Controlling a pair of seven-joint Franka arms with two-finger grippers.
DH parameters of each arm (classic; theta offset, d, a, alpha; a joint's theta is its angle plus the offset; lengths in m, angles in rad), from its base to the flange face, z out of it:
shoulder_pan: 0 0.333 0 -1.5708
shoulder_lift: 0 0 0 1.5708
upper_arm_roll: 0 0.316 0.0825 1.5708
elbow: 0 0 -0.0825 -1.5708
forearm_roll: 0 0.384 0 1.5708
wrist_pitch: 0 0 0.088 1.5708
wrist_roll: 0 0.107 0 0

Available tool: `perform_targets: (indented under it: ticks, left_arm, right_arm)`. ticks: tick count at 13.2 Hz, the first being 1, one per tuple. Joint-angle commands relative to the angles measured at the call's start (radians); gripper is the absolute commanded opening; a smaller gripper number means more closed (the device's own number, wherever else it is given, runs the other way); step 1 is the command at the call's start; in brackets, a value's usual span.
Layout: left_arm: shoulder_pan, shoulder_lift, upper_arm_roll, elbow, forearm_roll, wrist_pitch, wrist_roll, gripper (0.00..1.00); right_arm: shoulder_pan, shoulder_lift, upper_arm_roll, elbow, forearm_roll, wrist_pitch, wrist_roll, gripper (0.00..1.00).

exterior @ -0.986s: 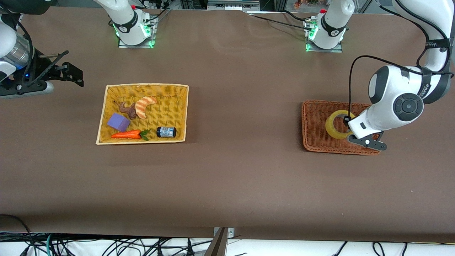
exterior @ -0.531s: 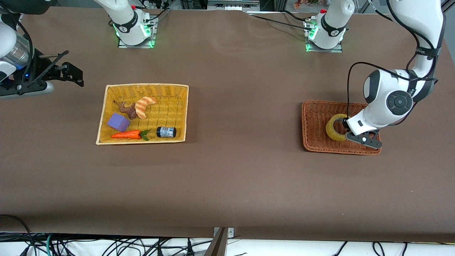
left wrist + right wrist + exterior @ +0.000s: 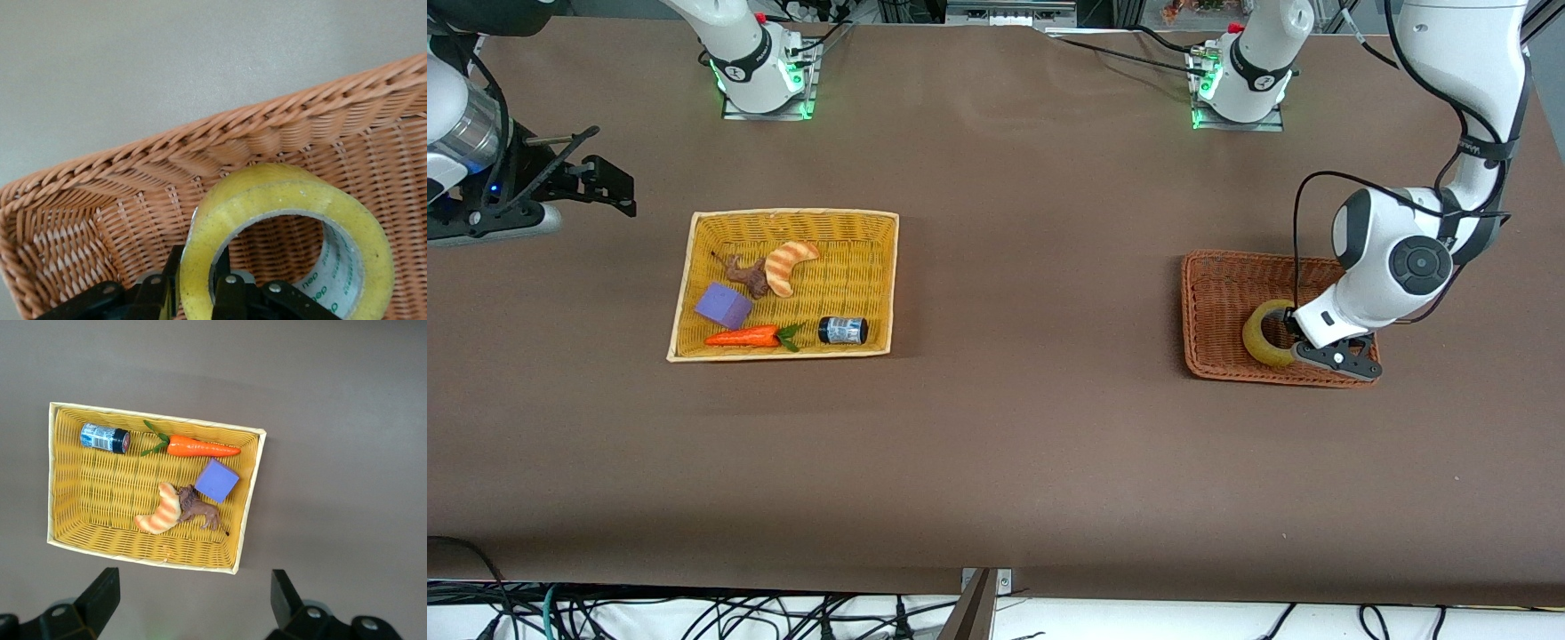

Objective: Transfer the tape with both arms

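Two baskets sit on a brown table [image 3: 996, 444], well apart. Toward the left arm's end is a brown wicker basket [image 3: 1214, 302]. In it stands the tape [image 3: 1264, 336], a yellowish roll tipped on edge, roughly in the middle of the basket.

Reaching down into this basket, the left gripper [image 3: 1294, 342] has its fingers pinched on the roll's wall; the left wrist view shows one finger inside the hollow centre [image 3: 230, 293] and one outside, clamping the tape [image 3: 287, 247] between them.

Toward the right arm's end is a yellow wicker basket [image 3: 876, 267] holding a purple block [image 3: 724, 305], a toy carrot [image 3: 747, 337], a striped croissant [image 3: 790, 263], a small brown figure [image 3: 747, 274] and a dark jar [image 3: 842, 331].

Waiting in the air over bare table at about ten o'clock from the yellow basket, the right gripper [image 3: 600, 182] has its fingers spread wide apart, gripping nothing.
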Motion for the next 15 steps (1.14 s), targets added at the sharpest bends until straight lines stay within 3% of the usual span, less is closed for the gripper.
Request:
perform_targets:
  ticks: [1, 2, 3, 6, 10, 15]
  left_arm:
    - [-0.001, 0.007, 0.001, 0.048, -0.029, -0.014, 0.021, 0.68]
    - [-0.001, -0.001, 0.000, 0.057, -0.033, -0.038, 0.019, 0.89]
    - [-0.001, -0.017, -0.002, 0.080, -0.055, -0.093, 0.019, 0.99]
    - [-0.004, -0.063, -0.005, 0.232, -0.256, -0.424, 0.007, 1.00]
    - [-0.013, -0.087, -0.006, 0.529, -0.263, -0.828, -0.201, 1.00]
    - [-0.012, -0.250, -0.002, 0.597, -0.209, -0.906, -0.243, 1.00]
  right_arm:
    - [0.001, -0.011, -0.004, 0.007, 0.010, -0.018, -0.012, 1.00]
    - [0.001, -0.011, -0.004, 0.007, 0.010, -0.018, -0.012, 1.00]
    - [0.001, -0.011, -0.004, 0.007, 0.010, -0.018, -0.013, 1.00]
    - [0.001, -0.011, -0.004, 0.007, 0.008, -0.018, -0.012, 1.00]
    - [0.001, -0.011, -0.004, 0.009, 0.008, -0.018, -0.012, 1.00]
    - [0.001, -0.011, -0.004, 0.012, 0.010, -0.018, -0.012, 1.00]
